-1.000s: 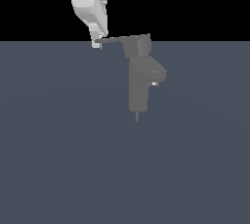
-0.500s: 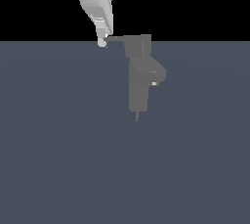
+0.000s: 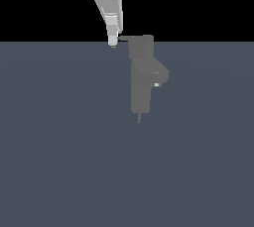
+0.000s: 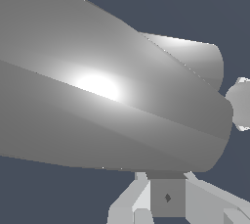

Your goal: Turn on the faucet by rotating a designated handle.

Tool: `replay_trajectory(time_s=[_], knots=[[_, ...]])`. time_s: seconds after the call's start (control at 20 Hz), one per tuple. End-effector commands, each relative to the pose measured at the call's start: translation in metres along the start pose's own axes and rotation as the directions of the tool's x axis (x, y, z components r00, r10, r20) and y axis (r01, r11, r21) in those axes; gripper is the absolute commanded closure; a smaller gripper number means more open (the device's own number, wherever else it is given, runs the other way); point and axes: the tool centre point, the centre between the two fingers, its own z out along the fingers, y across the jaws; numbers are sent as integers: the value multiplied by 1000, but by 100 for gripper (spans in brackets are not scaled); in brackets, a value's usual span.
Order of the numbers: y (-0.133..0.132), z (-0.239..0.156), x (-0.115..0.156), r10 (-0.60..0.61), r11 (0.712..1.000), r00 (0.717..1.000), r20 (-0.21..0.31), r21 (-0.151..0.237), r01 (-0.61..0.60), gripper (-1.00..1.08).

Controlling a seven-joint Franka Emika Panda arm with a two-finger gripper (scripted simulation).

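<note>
In the exterior view, the white gripper (image 3: 113,42) hangs down from the top and its tip is at the free end of the handle (image 3: 126,37), which sticks out toward that view's left from its blocky cap. I cannot tell how far the jaws are open or if they hold the lever. To the right, the grey faucet (image 3: 141,89) stands upright near the middle, with its short spout and bright nozzle (image 3: 157,85) pointing to the exterior view's right, while the wrist view is mostly filled by a big grey rounded surface.
</note>
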Motion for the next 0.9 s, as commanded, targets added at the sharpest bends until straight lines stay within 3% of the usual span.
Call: replay_trajectory(time_s=[0.0, 0.2, 0.25, 0.85], knots=[[7, -4, 12, 11, 1000, 1000, 0, 6, -11, 108], [16, -4, 19, 10, 1000, 1000, 0, 7, -10, 108], [14, 0, 11, -2, 1000, 1000, -1, -1, 2, 108], [18, -3, 89, 6, 1000, 1000, -1, 4, -6, 108]])
